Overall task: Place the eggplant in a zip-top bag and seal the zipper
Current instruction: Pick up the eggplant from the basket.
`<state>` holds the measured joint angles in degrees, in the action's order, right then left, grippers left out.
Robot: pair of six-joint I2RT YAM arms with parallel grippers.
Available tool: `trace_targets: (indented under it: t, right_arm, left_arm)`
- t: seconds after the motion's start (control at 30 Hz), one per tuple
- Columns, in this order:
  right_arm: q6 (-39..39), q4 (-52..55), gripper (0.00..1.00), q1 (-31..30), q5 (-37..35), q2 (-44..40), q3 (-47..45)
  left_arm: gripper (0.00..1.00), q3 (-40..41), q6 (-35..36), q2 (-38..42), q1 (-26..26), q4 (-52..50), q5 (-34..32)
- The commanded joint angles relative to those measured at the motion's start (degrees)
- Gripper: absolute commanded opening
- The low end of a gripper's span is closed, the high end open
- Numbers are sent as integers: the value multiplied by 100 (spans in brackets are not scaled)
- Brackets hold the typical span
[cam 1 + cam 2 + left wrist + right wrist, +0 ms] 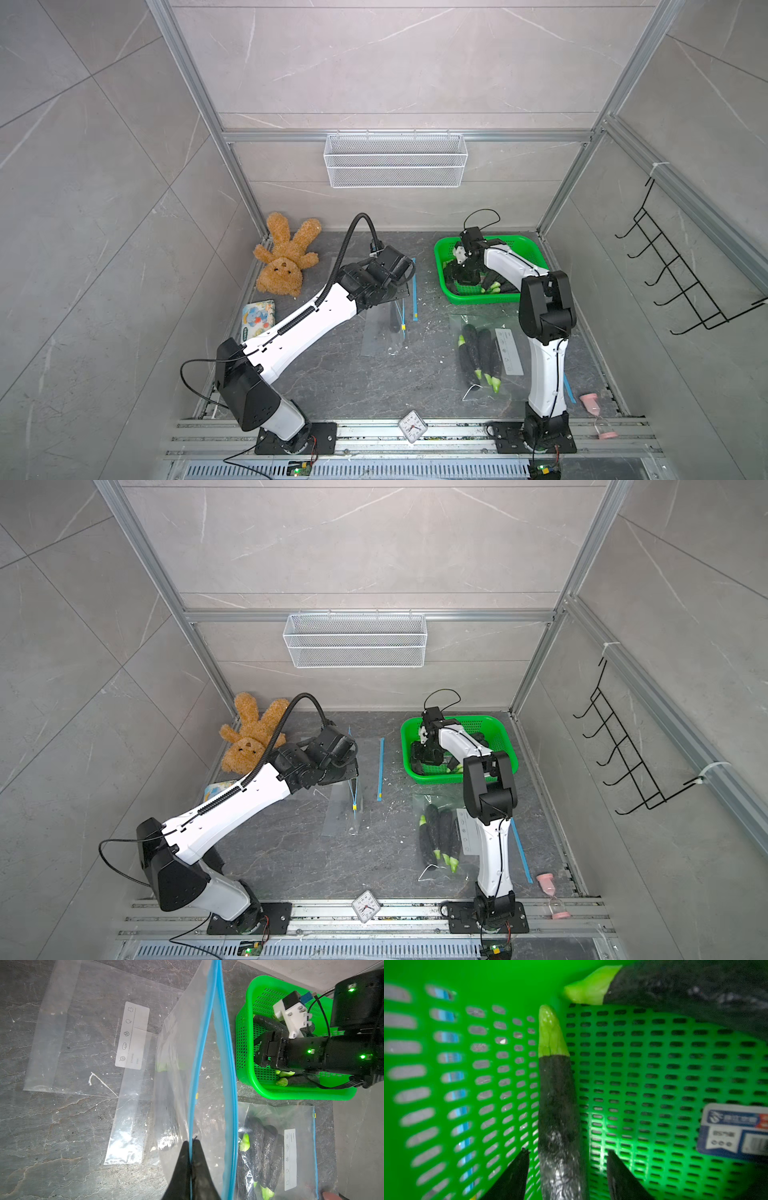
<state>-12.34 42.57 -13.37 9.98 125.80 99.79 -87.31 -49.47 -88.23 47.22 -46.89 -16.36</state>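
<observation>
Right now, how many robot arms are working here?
2. The left arm holds a clear bag mid-table; the right arm reaches into the green basket. None seems hidden.

The walls (395, 62) all round are big grey marble-look tiles with pale veins, boxed in by an aluminium frame (407, 136). A white mesh basket (395, 166) hangs on the back rail, and there's a black wire hook rack (681, 270) on a side wall. The floor (353, 374) is a dark veined slab, scuffed with white flecks. Slotted metal rails (457, 434) run along the front edge. Lighting's flat and even.
</observation>
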Motion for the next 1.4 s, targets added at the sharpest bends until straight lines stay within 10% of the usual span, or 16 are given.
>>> trace_targets:
  t: [0.0,0.5,1.13,1.37]
  right_arm:
    - [65,78,59,-71,-618,257,169]
    - [74,-97,13,-57,-875,-118,-27]
    - [-25,-333,4,365,472,-2799,-1325]
    - [-1351,-1691,5,-118,1714,-4492,-2232]
  left_arm:
    - [0,-158,-86,117,-3,44,-36]
    - [0,67,-179,411,-2,56,-107]
    - [0,-89,-2,290,-2,119,89]
    - [0,-301,69,88,5,165,215]
